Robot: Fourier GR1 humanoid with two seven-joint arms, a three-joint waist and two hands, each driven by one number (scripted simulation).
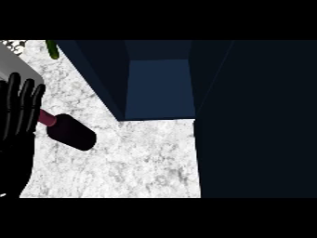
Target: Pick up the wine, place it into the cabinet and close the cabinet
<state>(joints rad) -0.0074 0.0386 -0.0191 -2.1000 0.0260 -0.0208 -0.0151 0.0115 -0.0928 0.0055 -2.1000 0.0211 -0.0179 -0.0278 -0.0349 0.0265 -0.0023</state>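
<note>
Fingers [25, 100] straight and upright on the left hand [6, 125], holding nothing.
Just right of it, the wine bottle [70, 130] lies on the marble counter [140, 158], neck toward the hand; the open cabinet [159, 86] stands farther right.

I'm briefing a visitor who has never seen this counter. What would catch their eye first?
Probably the dark wine bottle lying on its side on the pale marble counter, left of centre. Next, the black left hand at the left edge, fingers straight and up, and the open blue cabinet above centre.
</note>
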